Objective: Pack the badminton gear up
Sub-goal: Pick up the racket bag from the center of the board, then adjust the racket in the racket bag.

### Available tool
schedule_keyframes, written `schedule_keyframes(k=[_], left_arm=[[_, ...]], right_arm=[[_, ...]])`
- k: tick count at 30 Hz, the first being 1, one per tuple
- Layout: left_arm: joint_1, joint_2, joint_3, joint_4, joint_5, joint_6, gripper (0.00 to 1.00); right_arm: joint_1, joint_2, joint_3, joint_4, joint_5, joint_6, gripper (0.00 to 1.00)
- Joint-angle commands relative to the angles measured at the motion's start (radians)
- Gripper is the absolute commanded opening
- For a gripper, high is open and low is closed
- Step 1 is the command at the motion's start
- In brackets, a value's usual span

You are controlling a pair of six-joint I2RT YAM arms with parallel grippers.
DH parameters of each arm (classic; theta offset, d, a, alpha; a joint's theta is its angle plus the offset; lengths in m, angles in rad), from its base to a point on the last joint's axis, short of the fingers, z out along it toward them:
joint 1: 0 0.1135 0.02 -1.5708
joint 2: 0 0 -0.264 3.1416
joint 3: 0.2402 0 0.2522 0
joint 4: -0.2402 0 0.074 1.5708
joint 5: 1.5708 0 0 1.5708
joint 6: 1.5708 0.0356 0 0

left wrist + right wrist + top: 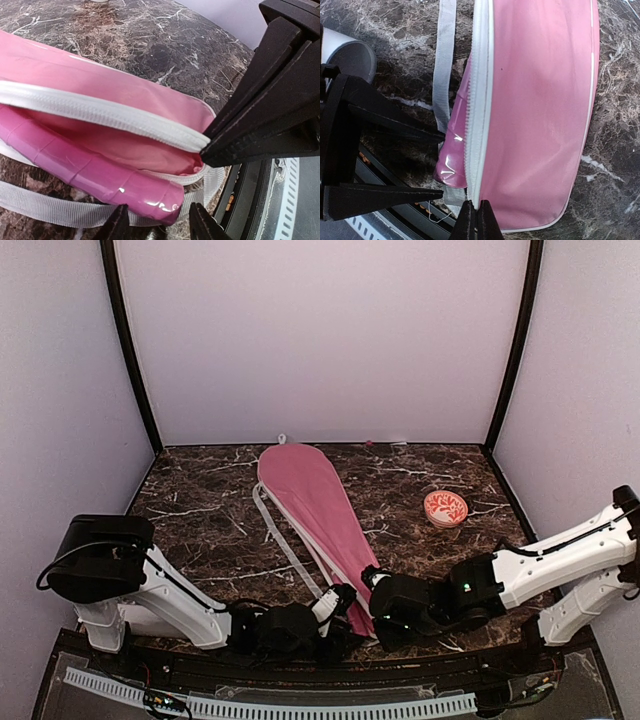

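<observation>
Top external view shows the long pink racket-shaped bag (310, 502) lying lengthwise on the dark marble-patterned table (195, 502), its narrow end nearest the arms. A glossy pink racket handle (95, 172) pokes out of that end through the unzipped opening, beside the grey webbing strap (445, 65). The right gripper (476, 220) is pinched closed on the white zipper edge (100, 112) at the bag's near corner. The left gripper (159, 227) stands open, its fingers either side of the handle's tip. A round white tube with a red logo (445, 508) stands apart to the bag's right.
</observation>
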State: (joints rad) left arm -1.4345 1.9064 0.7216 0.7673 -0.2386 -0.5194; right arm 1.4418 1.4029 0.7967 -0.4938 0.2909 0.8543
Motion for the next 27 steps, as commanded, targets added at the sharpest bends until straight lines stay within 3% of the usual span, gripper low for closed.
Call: schedule_keyframes(k=[1, 10, 13, 27], left_arm=[[0.008, -0.010, -0.003, -0.020, 0.003, -0.027, 0.43], [-0.009, 0.003, 0.067, -0.161, -0.035, -0.034, 0.39], [-0.009, 0.010, 0.076, -0.163, -0.041, -0.029, 0.34], [-0.009, -0.031, 0.062, -0.012, -0.179, 0.080, 0.22]], right_arm=[[-0.001, -0.057, -0.014, 0.102, -0.032, 0.037, 0.00], [-0.007, -0.088, -0.031, 0.121, -0.028, 0.043, 0.00], [-0.008, -0.087, -0.041, 0.142, -0.043, 0.042, 0.00], [-0.008, -0.074, -0.094, 0.191, -0.092, 0.053, 0.00]])
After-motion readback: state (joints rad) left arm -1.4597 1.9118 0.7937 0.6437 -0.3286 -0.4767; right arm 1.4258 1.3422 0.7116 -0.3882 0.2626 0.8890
